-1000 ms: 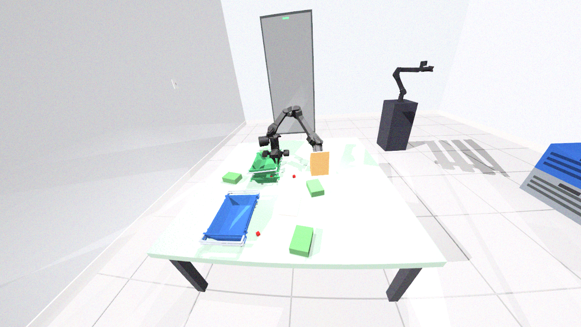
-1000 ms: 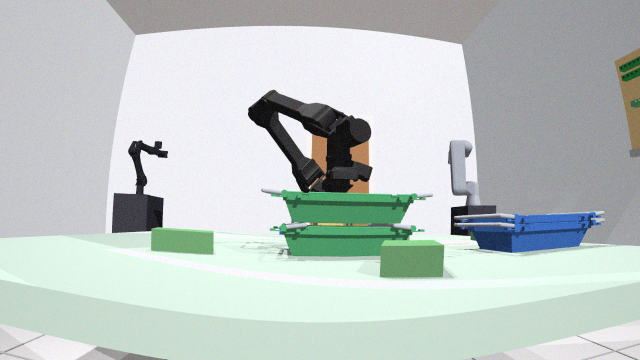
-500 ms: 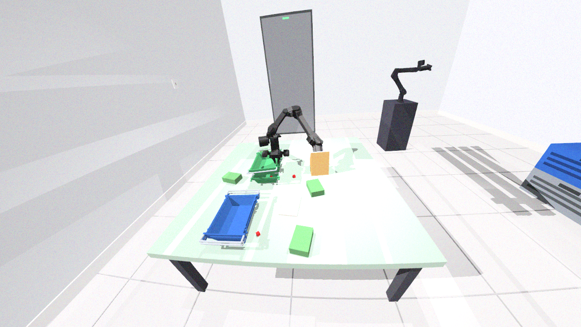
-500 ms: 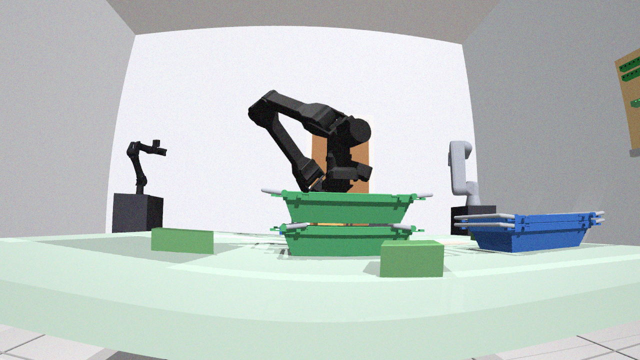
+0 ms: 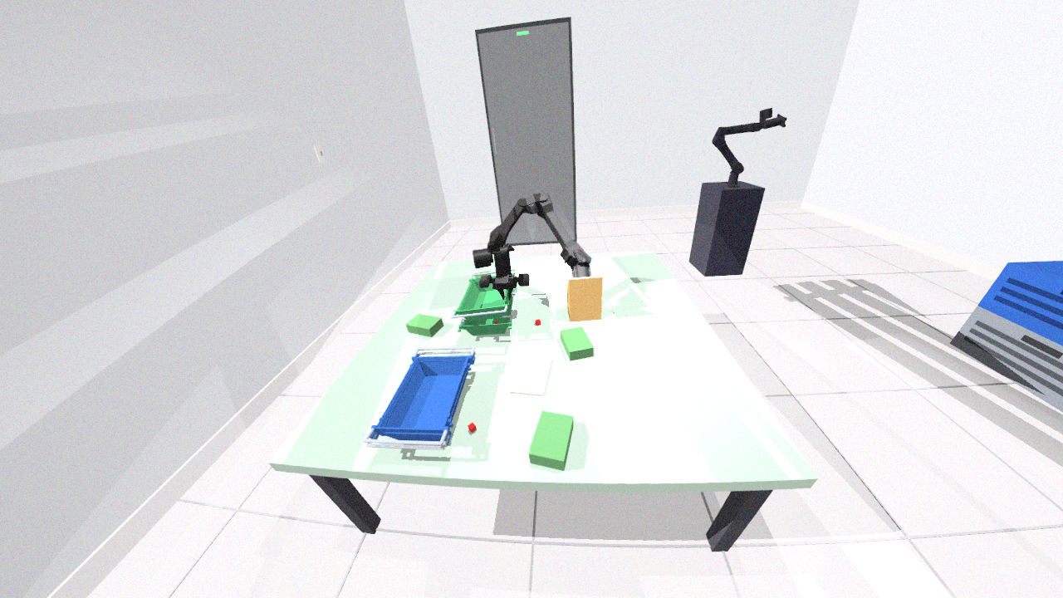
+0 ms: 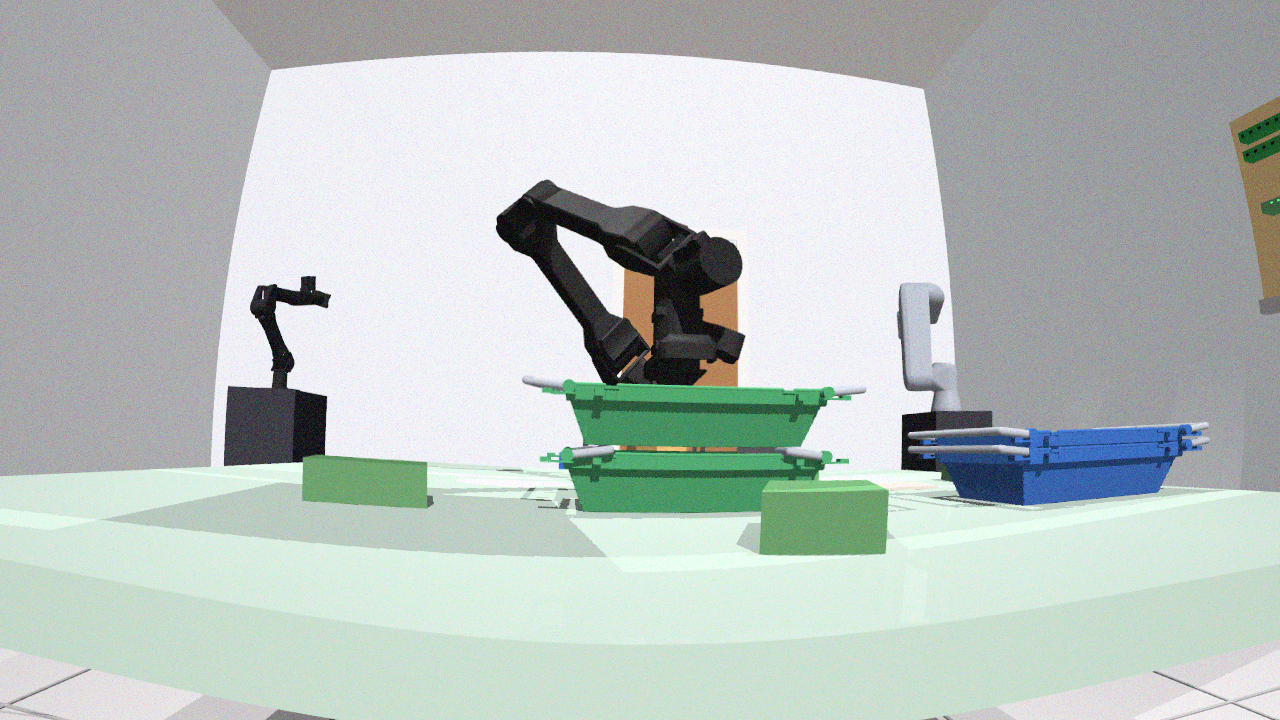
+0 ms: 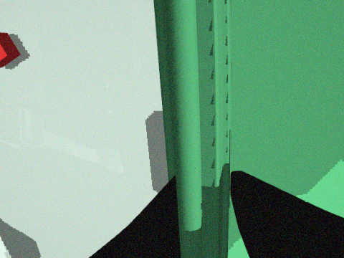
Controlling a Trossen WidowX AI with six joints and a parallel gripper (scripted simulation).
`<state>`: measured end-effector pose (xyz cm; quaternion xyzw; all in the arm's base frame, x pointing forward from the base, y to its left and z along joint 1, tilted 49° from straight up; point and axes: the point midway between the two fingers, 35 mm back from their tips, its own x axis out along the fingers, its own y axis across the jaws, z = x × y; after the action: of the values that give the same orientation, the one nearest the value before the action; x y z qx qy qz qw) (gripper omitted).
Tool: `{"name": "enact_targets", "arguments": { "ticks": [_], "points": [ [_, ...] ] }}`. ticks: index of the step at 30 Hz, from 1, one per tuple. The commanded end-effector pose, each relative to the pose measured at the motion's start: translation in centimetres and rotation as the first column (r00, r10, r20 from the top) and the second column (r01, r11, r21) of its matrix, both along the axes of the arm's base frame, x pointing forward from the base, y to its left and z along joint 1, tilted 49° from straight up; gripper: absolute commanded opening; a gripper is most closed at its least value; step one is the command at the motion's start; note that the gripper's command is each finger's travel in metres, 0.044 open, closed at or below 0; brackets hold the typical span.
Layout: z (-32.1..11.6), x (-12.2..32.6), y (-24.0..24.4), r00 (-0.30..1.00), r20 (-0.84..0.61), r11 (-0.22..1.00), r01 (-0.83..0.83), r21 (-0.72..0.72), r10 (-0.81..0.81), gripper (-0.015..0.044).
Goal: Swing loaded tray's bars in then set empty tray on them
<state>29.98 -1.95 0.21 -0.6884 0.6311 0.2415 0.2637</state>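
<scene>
Tray [image 5: 487, 292] [image 6: 698, 416] [image 7: 287, 89] above tray [image 5: 484, 327] [image 6: 675, 483]: our end effector [image 5: 503, 294] [image 7: 208, 183] pinches the upper one's long rim, its long axis running across the bars [image 6: 590, 453].

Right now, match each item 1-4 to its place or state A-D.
1. Gripper
2. Upper green tray
3. Blue trays
4. Orange panel

A. Stacked, away from the arm
B. Shut on a tray's side
C. Upright beside the arm's base
D. Above another green tray

Pairs: 1-B, 2-D, 3-A, 4-C
</scene>
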Motion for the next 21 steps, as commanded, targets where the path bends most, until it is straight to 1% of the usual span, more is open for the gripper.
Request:
{"name": "enact_targets", "arguments": {
  "ticks": [1, 7, 15, 21],
  "points": [
    [-0.23, -0.45, -0.57, 1.000, -0.022, 1.000, 0.012, -0.003, -0.012, 0.0000],
    [-0.05, -0.10, -0.13, 1.000, -0.005, 1.000, 0.003, -0.001, -0.003, 0.0000],
    [-0.23, -0.45, -0.57, 1.000, -0.022, 1.000, 0.012, -0.003, -0.012, 0.0000],
    [-0.23, -0.45, -0.57, 1.000, -0.022, 1.000, 0.012, -0.003, -0.012, 0.0088]
  ]
}}
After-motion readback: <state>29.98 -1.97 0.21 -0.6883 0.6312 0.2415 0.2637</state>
